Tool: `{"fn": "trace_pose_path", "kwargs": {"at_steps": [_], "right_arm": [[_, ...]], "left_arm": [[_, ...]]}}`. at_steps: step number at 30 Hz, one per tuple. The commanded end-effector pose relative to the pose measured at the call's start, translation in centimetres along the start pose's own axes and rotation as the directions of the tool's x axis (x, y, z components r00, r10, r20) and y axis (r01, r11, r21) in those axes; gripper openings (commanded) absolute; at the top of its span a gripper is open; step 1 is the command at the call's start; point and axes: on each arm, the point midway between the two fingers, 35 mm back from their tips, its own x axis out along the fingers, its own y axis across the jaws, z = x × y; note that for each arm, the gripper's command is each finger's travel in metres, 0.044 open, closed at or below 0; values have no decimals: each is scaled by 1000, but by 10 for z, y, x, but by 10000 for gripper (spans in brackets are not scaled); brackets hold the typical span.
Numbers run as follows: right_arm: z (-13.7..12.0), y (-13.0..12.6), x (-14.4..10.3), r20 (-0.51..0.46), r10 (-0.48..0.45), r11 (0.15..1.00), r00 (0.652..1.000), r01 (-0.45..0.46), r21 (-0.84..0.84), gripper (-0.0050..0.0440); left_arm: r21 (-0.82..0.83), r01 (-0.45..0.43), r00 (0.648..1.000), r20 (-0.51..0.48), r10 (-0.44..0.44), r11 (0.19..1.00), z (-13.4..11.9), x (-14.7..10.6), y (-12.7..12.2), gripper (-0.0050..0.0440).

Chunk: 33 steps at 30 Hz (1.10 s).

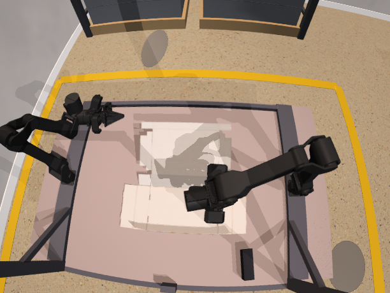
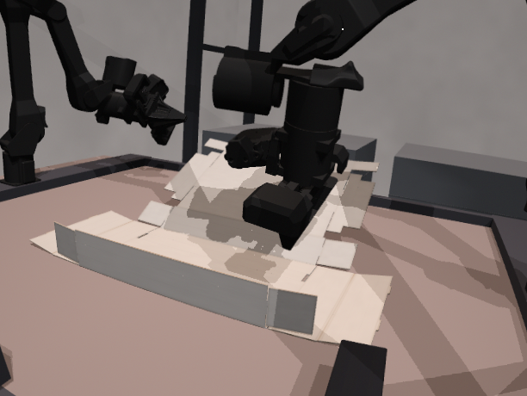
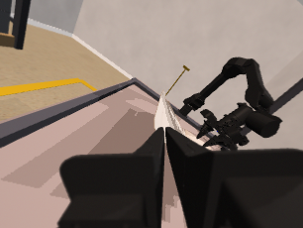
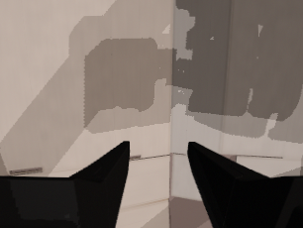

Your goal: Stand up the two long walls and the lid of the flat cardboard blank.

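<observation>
Cardboard blank [image 1: 178, 204] [image 2: 172, 275] [image 3: 162, 116] [image 4: 45, 50] runs left–right beneath the right gripper [image 1: 216, 194] [image 2: 290, 243] [image 3: 201, 140] [image 4: 158, 145], half-open, empty; left gripper [image 1: 123, 116] [image 2: 185, 117] [image 3: 164, 130], closed, empty, hangs far left.

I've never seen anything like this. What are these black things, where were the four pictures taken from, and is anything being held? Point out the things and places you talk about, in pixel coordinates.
They are two robot arms, each ending in a gripper. One picture looks down from above, another across the table [image 1: 105, 248] [image 2: 129, 336]. The other two come from cameras on the arms' wrists. A cut and creased cardboard sheet [image 1: 178, 204] [image 2: 172, 275] [image 4: 40, 74] lies on the table, one long strip standing upright. Nothing is held: the left gripper [image 1: 123, 116] [image 2: 185, 117] [image 3: 163, 131] is shut, and the right gripper [image 2: 289, 247] [image 4: 158, 147] is partly open above the cardboard.
</observation>
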Motion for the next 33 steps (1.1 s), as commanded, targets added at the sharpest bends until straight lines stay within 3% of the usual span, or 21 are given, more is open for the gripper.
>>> {"fn": "trace_pose_path", "kwargs": {"at_steps": [1,18,33], "right_arm": [[14,16,-5,44,64,998,997,-64,12,203],[37,67,-12,111,260,965,959,-262,3,203],[37,71,-4,113,268,963,957,-270,2,203]], "left_arm": [[6,8,1000,17,-9,1000,-6,9,5,0],[36,19,999,36,-20,999,-35,29,14,0],[36,19,999,36,-20,999,-37,30,14,0]]}}
